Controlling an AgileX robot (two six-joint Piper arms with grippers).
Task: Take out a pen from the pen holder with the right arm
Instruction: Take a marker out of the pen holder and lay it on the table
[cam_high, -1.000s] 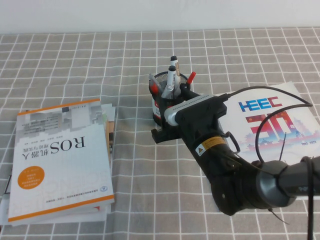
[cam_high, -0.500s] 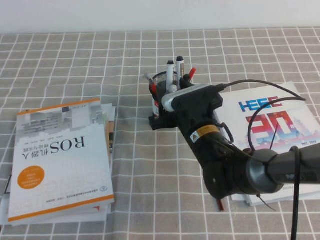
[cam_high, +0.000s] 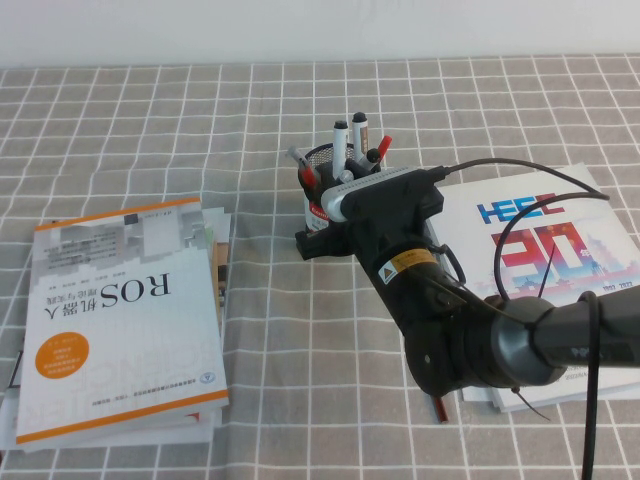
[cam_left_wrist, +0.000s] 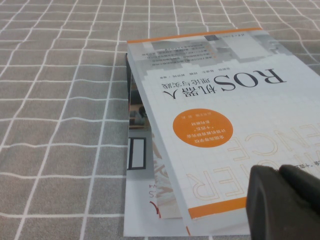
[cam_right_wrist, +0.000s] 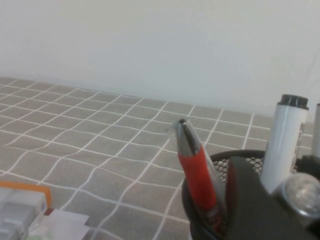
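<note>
**Right gripper at the holder, pens upright**

The holder (cam_high: 322, 162), a black mesh cup, stands mid-table on the checked cloth (cam_high: 150, 130). Two white markers (cam_high: 342, 148) and a red pen (cam_high: 380, 149) rise above its rim. Another red pen (cam_right_wrist: 197, 170) leans out over the rim's left side.

The right gripper (cam_high: 335, 232) is low against the holder's near side, among the pens. The wrist body covers it from above, so I cannot tell whether it is clenched on a pen.

The left gripper (cam_left_wrist: 279, 172) hangs over the near corner of the book (cam_high: 120, 310); its dark halves meet with no gap, clenched on nothing.

The book tops a stack well left of the holder, and a strip of bare cloth runs between its right edge and the cup. A booklet (cam_high: 545, 235) lies right of the holder with its left edge near the cup, partly under the right arm. Behind the holder the cloth lies bare up to the wall.
</note>
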